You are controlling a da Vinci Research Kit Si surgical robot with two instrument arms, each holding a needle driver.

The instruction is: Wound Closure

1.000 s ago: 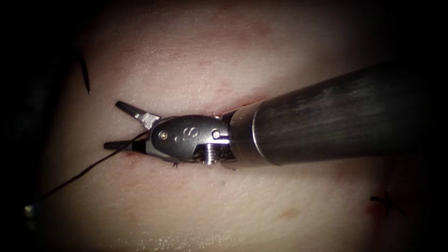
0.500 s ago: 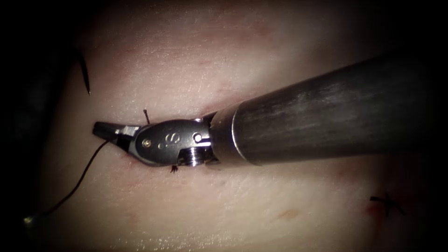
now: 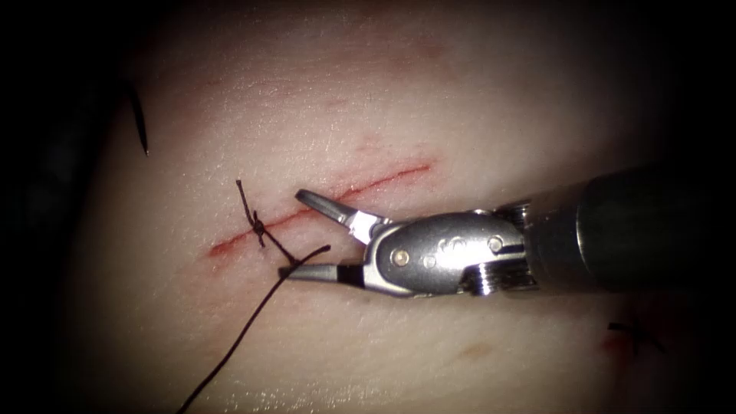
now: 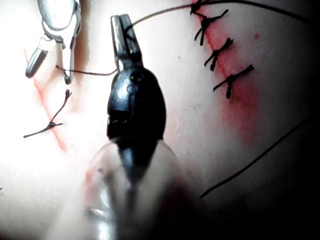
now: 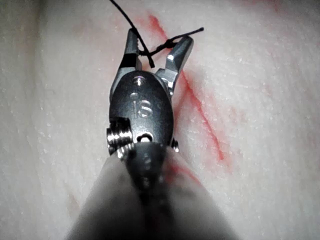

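The right tool [image 3: 297,233] has its jaws wide apart and holds nothing. It sits just right of the knot [image 3: 258,226], which is tied across the left end of the cut [image 3: 368,184]. Half a second ago its jaws were shut on the thread [image 3: 238,337] close to that knot. Now the thread has a loose end by the lower jaw and runs off down and left, so the snip looks done. The left tool [image 4: 119,25] has its jaws together, and they seem to pinch the thread. A thin dark sliver [image 3: 139,123] lies far left on the tissue [image 3: 383,92]; I cannot tell if it is the needle. The cut right of the knot is still open, so I think it needs another stitch with needle and thread.
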